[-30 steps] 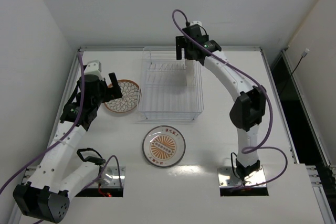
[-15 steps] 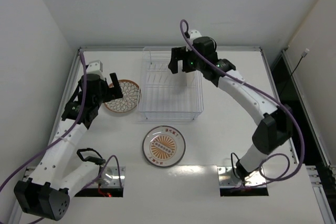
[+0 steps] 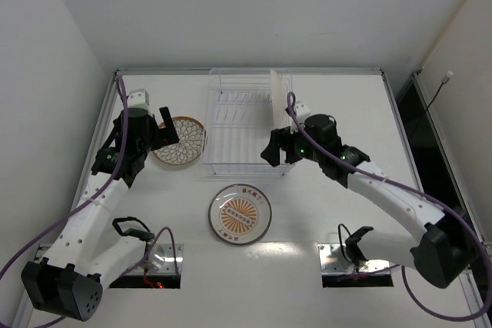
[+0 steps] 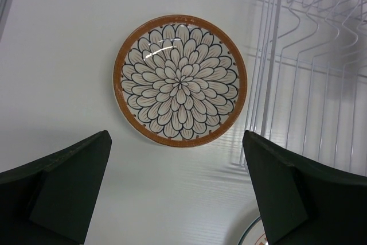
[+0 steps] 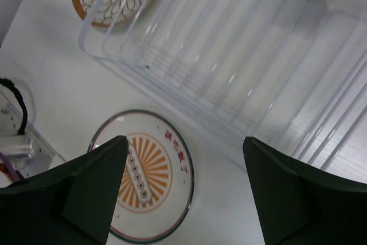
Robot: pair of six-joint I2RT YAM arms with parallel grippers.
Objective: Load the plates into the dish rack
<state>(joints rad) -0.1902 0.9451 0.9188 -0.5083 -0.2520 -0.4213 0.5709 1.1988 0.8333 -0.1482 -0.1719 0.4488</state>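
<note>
**Two plates still flat, one up in the rack**

The left claw point(image 3: 167, 124) is wide open and holds nothing. Right under it lies the round petal plate point(image 4: 180, 81), shiny, with an orange rim. The right claw point(image 5: 184, 140) is open and empty too. The sunburst plate point(image 5: 150, 177) lies flat below it, and the thin wire dish rack point(image 3: 211, 136) is just ahead. A white plate point(image 3: 274, 94) stands on edge in it.

A second ago the right claw was at that plate; it has pulled back. The left claw stayed put.

White table point(image 3: 346, 101); plain white walls point(image 3: 246, 13) at 9, 12, 3 o'clock; dark gap point(image 3: 442, 159) w/ cable point(image 3: 438, 94) at 3.
</note>
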